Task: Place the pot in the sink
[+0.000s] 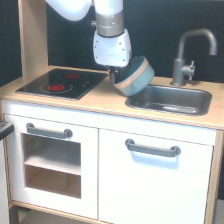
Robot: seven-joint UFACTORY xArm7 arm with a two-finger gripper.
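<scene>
End effector (115,75) pinching the tilted pot (135,76) above the light wood countertop (107,102), beside the sink (170,100)

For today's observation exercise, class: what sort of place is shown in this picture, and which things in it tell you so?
Most likely a toy play kitchen. The clues: a black stovetop with red rings, a dark grey sink with a faucet set in a light wood countertop, and white cabinet doors with grey handles below.
</scene>
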